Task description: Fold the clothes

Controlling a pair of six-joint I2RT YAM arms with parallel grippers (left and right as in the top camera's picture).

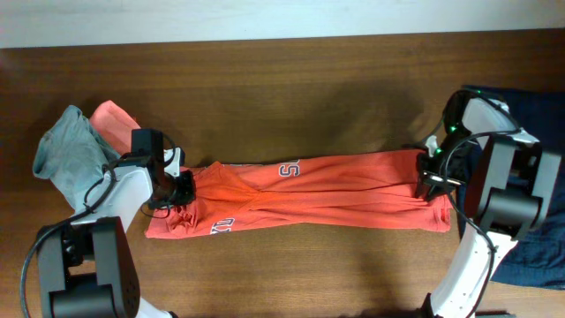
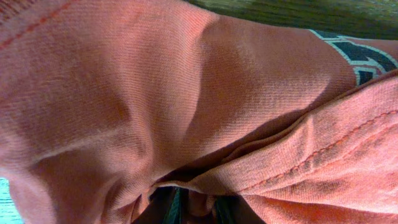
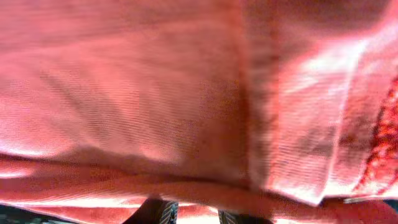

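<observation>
T-shirt (image 1: 309, 193) coral-orange, stretched long, creased

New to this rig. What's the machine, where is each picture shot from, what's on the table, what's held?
Two robot arms work at a wooden table. One picture comes from a camera overhead; the other two come from cameras on the wrists, both filled with orange cloth. A coral-orange T-shirt with block lettering lies stretched across the table. The left gripper pinches one end, the right gripper sits at the other. A grey-teal garment lies at one edge, a navy one at the other.
</observation>
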